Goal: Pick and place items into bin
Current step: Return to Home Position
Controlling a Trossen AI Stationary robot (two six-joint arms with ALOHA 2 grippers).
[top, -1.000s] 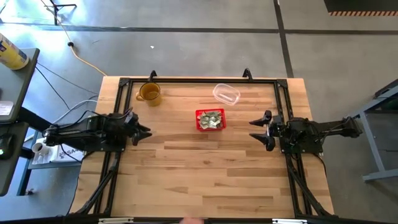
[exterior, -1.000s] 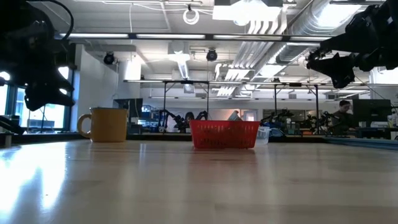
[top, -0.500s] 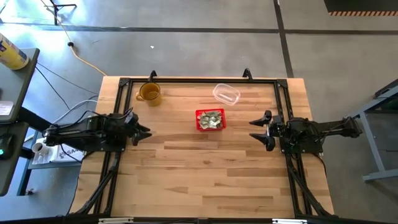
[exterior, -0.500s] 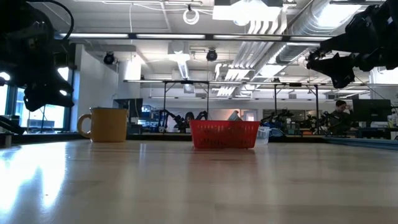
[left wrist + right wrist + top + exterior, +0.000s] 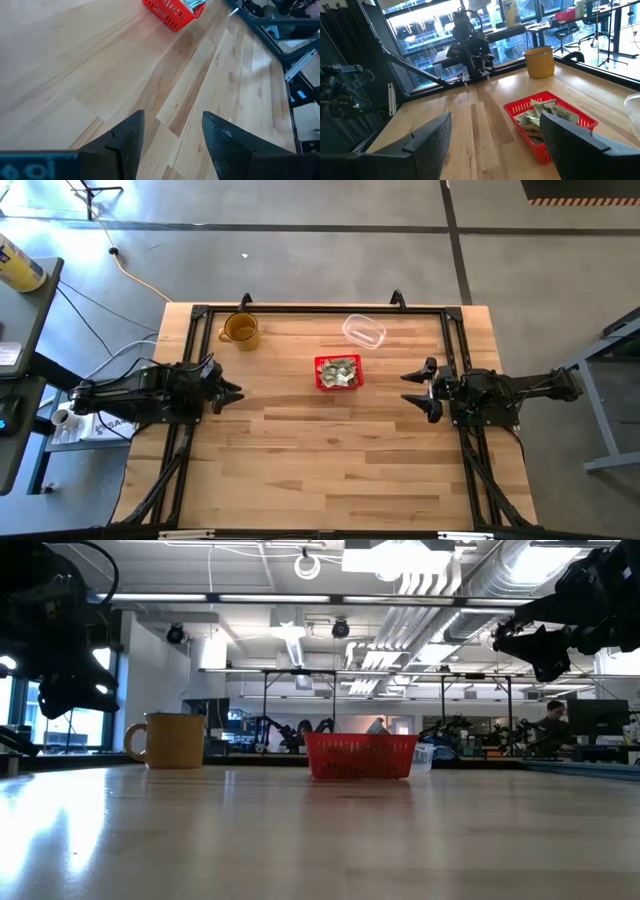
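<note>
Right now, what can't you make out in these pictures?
- How many bills lie in the red basket: piled in the right wrist view, tiny from above, behind its wall in the low view.
- Clear container: cut off at the right wrist view's edge.

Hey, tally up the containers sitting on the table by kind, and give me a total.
Red basket: 1
Amber mug: 1
Clear plastic container: 1
Total: 3
The bills piled in the basket overlap too much to count.
</note>
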